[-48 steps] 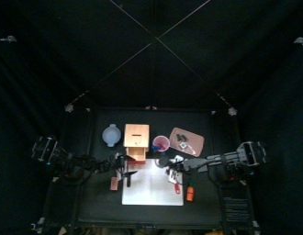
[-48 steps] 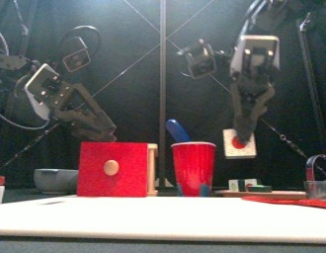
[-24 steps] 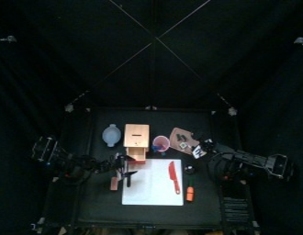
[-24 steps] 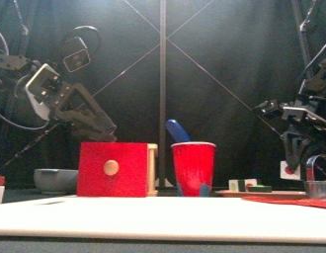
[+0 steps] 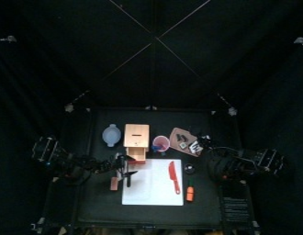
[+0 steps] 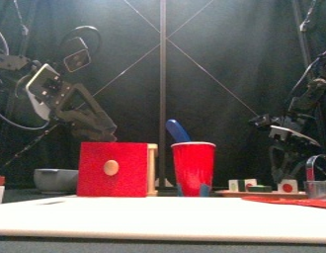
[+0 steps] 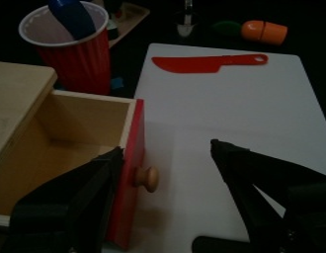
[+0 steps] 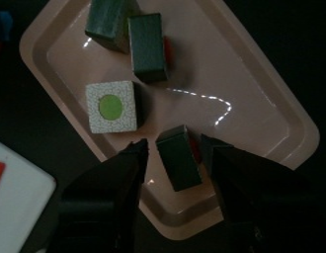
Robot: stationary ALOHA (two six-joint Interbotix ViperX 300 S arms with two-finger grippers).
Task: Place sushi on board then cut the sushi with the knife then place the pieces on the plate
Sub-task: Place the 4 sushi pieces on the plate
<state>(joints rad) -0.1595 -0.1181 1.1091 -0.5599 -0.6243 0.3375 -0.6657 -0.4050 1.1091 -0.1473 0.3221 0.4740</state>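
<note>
Right gripper (image 8: 179, 168), jaws apart, straddles a dark green sushi piece (image 8: 177, 146) at lower middle of the flat pink tray (image 8: 265, 114); three other pieces (image 8: 148, 44) lie upper left. Left gripper (image 7: 166, 156) gapes over the white cutting board (image 7: 252, 104).

A second ago the right arm stretched in over the white board (image 5: 151, 188), its right gripper (image 8: 179, 148) raised high and carrying a sushi piece (image 8: 181, 164) with a red-centred white end in the air. Half a second ago the arm had swung out to the right and the piece hung just above the pink tray (image 8: 265, 114). Now the gripper has sunk lower and the piece sits down on the tray, near the other pieces (image 8: 111, 106), and the board lies clear of the arm
</note>
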